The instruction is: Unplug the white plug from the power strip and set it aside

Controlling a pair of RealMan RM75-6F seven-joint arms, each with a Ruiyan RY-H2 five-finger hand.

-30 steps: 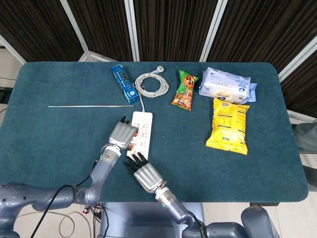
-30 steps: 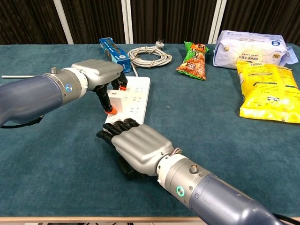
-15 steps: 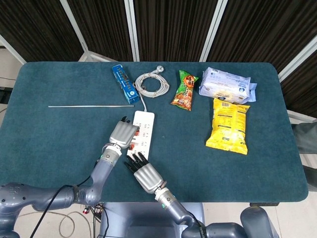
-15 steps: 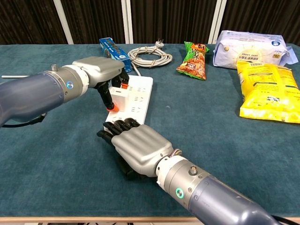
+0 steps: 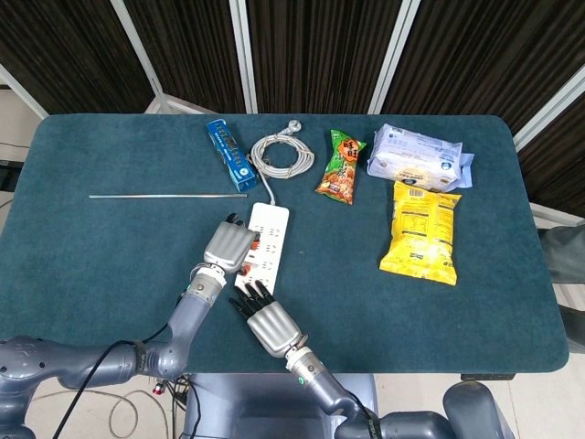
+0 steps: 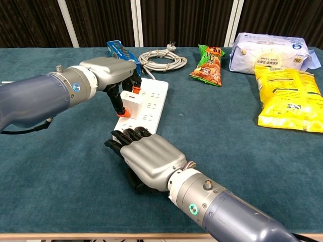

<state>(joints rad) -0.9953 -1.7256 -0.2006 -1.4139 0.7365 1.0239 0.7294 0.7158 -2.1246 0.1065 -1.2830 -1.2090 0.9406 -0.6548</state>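
The white power strip [image 5: 268, 240] [image 6: 153, 99] lies slanted at the table's near middle, its cord running back to a coiled cable [image 5: 281, 154]. My left hand [image 5: 229, 247] [image 6: 107, 73] comes from the left and pinches the white plug [image 6: 132, 99] on the strip's left side between its orange-tipped fingers. Whether the plug's pins are out of the socket is hidden. My right hand [image 5: 266, 317] [image 6: 147, 157] lies palm down, its dark fingertips [image 6: 126, 135] pressing on the strip's near end.
At the back lie a blue box [image 5: 228, 154], a green and orange snack bag [image 5: 340, 166], a white wipes pack [image 5: 419, 157] and a yellow bag [image 5: 422, 231]. A thin metal rod [image 5: 164, 195] lies at the left.
My left hand has drawn back and to the right with the plug in its fingers. The strip's far end has swung right with it. The right hand has stayed pressing.
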